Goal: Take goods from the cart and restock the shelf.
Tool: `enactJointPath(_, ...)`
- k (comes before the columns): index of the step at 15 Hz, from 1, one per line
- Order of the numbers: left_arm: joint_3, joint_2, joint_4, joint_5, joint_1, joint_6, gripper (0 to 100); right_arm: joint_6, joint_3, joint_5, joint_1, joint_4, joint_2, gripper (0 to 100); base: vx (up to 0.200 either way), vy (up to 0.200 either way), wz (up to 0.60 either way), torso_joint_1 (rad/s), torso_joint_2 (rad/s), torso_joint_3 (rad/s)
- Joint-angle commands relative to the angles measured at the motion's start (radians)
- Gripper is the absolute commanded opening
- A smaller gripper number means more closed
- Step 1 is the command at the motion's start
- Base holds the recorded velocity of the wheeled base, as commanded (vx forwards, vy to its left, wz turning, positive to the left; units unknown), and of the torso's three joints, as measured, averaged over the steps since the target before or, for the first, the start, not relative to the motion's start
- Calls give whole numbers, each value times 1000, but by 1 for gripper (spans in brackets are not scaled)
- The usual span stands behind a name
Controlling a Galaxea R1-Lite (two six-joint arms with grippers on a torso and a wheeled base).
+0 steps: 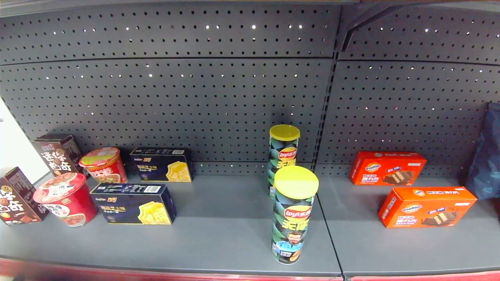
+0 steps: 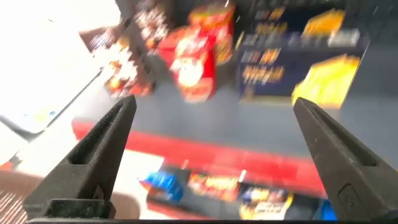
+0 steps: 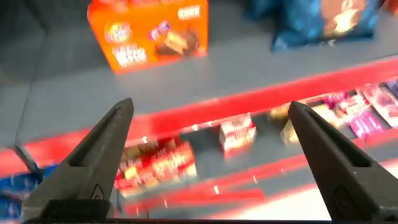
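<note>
The left end effector (image 2: 214, 104) hangs before the shelf (image 1: 234, 226), well to the left of the front chip can (image 1: 295, 214). Its fingers are spread wide with nothing between them. The right end effector (image 3: 210, 107) hangs well to the right of that can, likewise wide and empty. Both sit in front of the red front edge (image 1: 156, 274), below which small packets (image 3: 236, 132) lie on a lower level.

The front chip can stands upright under a yellow lid, close to the red edge and just left of the seam between the two shelf boards. To its left, apart from it, lies the front navy box (image 1: 134, 203). Further left, just beside that box, stands the front red cup (image 1: 66, 200), and past it the front brown box (image 1: 13, 195). To the can's right, well apart, lies the front orange box (image 1: 427, 206).

Directly behind the can stands the rear chip can (image 1: 284, 154), also upright; whether the two touch cannot be told. Behind and left of the can sit the rear navy box (image 1: 162, 164), the rear red cup (image 1: 103, 164) and the rear brown box (image 1: 58, 153), in that order leftwards. Behind and right of it lies the rear orange box (image 1: 386, 168), and far to its right sits a blue bag (image 1: 484, 156). The grey pegboard (image 1: 175, 97) rises behind them all.
</note>
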Motion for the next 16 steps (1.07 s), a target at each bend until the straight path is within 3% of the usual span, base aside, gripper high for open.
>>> enactJointPath(1,4,-288,174,-30,7,5,100,-7,107,76,-21,-123,-60,100,0,0,0,0,0,0)
enactJointPath(4,4,-285,168,-88,7,0,100,-10,325,76,-21,-398,-58,100,0,0,0,0,0,0)
enactJointPath(6,3,-287,165,-117,7,-20,100,-4,323,71,-21,-376,-60,100,0,0,0,0,0,0)
enactJointPath(10,16,-285,177,-326,7,-26,100,-73,322,105,-21,-305,-58,100,0,0,0,0,0,0)
enactJointPath(13,75,-287,167,-377,7,-27,100,-75,323,106,-21,-305,-58,100,0,0,0,0,0,0)
enactJointPath(16,85,-285,176,-452,9,-70,100,-75,323,106,-21,-305,-58,100,0,0,0,0,0,0)
